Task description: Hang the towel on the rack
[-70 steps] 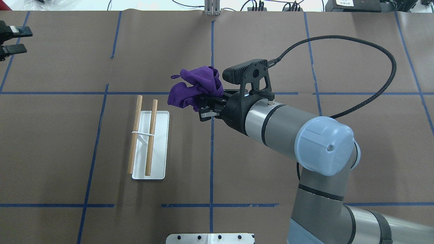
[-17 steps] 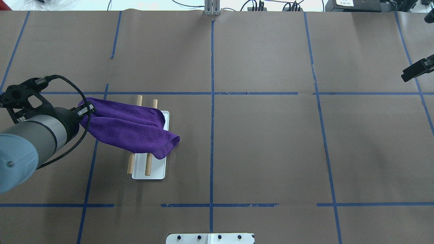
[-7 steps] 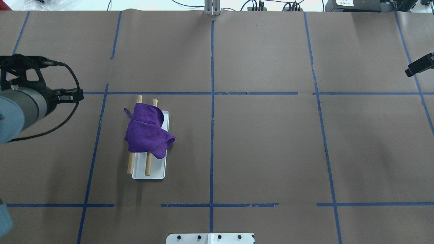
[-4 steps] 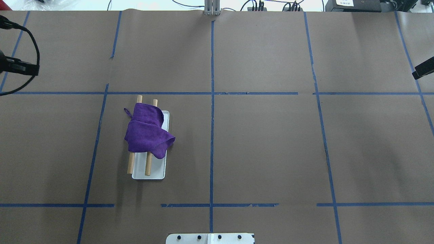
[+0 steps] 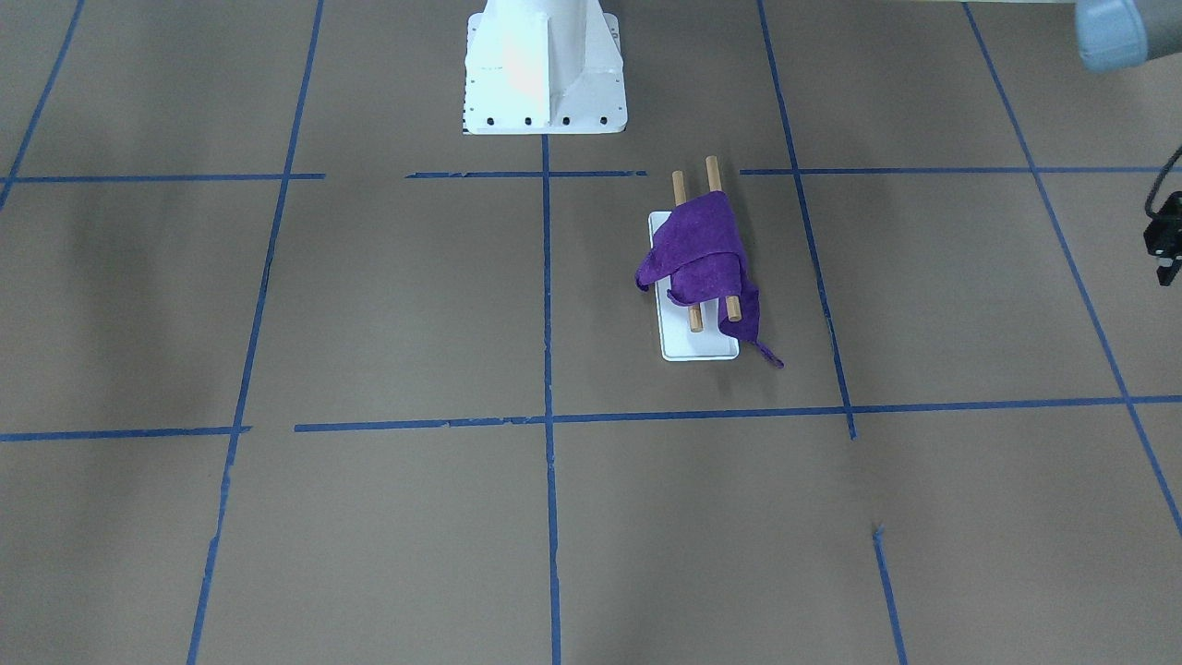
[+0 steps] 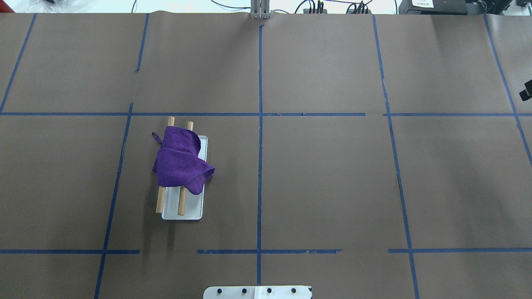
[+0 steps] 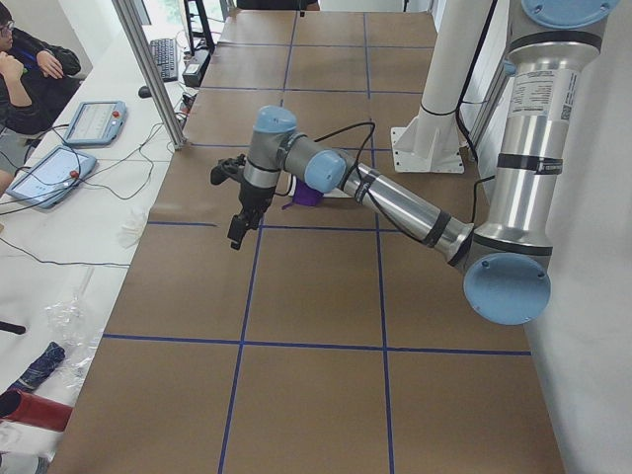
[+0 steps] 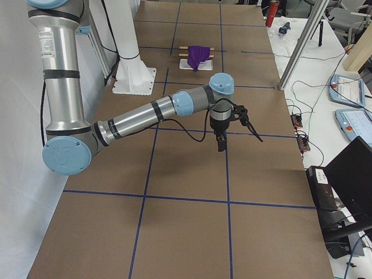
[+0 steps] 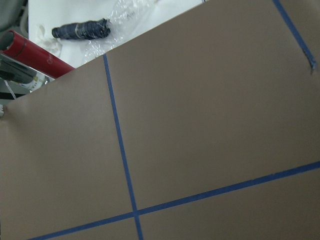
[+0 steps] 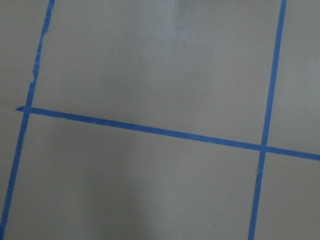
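Looks finished, with purple towel (image 6: 179, 160) draped over rack (image 6: 194, 206) at nine o'clock; cannot tell left gripper (image 7: 238, 235) or right gripper (image 8: 221, 143) closure; calls only for retreat.

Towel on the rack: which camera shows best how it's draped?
Overhead exterior: the towel lies bunched across both rods of the rack, unobstructed. Front-facing shows it with a corner trailing toward the table. Exterior right shows it small; exterior left mostly hides it behind the left arm. Wrist views show none of it.
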`<act>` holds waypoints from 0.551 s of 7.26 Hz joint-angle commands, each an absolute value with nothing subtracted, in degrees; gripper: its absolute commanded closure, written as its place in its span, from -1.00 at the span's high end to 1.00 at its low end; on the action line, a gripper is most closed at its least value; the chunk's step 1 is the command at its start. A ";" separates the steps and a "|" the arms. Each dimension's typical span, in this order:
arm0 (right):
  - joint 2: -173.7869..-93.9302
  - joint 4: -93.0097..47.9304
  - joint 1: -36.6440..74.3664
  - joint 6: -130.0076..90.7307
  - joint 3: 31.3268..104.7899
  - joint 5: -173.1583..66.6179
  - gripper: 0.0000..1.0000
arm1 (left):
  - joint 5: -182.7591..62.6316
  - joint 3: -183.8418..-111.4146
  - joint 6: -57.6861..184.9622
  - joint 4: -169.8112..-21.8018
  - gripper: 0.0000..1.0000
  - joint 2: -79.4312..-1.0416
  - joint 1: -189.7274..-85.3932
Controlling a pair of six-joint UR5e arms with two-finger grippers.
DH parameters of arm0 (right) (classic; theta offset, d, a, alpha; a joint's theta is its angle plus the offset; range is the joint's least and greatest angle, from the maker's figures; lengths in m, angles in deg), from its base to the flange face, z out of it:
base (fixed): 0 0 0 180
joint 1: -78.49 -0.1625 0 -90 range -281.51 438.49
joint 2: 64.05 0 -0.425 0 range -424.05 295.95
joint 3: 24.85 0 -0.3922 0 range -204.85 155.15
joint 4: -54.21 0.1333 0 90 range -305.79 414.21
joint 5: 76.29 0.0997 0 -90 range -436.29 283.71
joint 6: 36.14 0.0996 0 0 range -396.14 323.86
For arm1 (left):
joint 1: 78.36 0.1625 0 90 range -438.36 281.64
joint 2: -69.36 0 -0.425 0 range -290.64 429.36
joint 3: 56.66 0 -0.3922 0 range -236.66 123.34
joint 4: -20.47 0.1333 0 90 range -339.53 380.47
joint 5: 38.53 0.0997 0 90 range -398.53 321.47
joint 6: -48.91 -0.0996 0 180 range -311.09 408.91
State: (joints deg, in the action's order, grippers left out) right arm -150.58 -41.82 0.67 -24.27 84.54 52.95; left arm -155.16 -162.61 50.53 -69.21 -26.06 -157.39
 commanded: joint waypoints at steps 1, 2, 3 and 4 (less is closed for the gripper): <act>-151.32 -41.77 -2.44 -24.62 81.60 57.11 1.00 | -161.82 -152.86 42.77 -68.30 1.00 -25.13 -164.21; -151.76 -41.68 -4.72 -25.06 80.11 59.91 1.00 | -164.02 -149.07 42.76 -68.82 1.00 -23.38 -165.97; -152.29 -41.68 -6.91 -25.24 78.35 62.72 1.00 | -166.39 -147.55 42.84 -68.30 1.00 -22.84 -166.43; -152.82 -41.59 -7.98 -25.33 76.94 63.79 1.00 | -169.20 -147.54 43.37 -68.21 1.00 -21.36 -167.04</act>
State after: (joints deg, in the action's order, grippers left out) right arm -152.14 -41.67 -6.04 -25.13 78.90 61.55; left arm -165.82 -148.75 43.07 -68.42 -22.92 -166.04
